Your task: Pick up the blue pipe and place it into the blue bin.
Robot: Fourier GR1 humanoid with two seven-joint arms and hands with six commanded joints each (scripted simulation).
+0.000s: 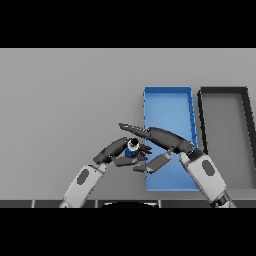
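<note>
Blue pipe (133, 147) sitting upright, open end facing up, just left of blue bin (168, 107) left wall, outside bin. Left hand (116, 150) curling fingers around pipe, gripping it from left side. Right hand (162, 137) reaching across bin's left wall with fingers stretched straight, tips lying just above pipe, holding nothing; contact with pipe unclear. Black bin (223, 91) lying just right of blue bin. Both bins resting on grey table (65, 100).
</note>
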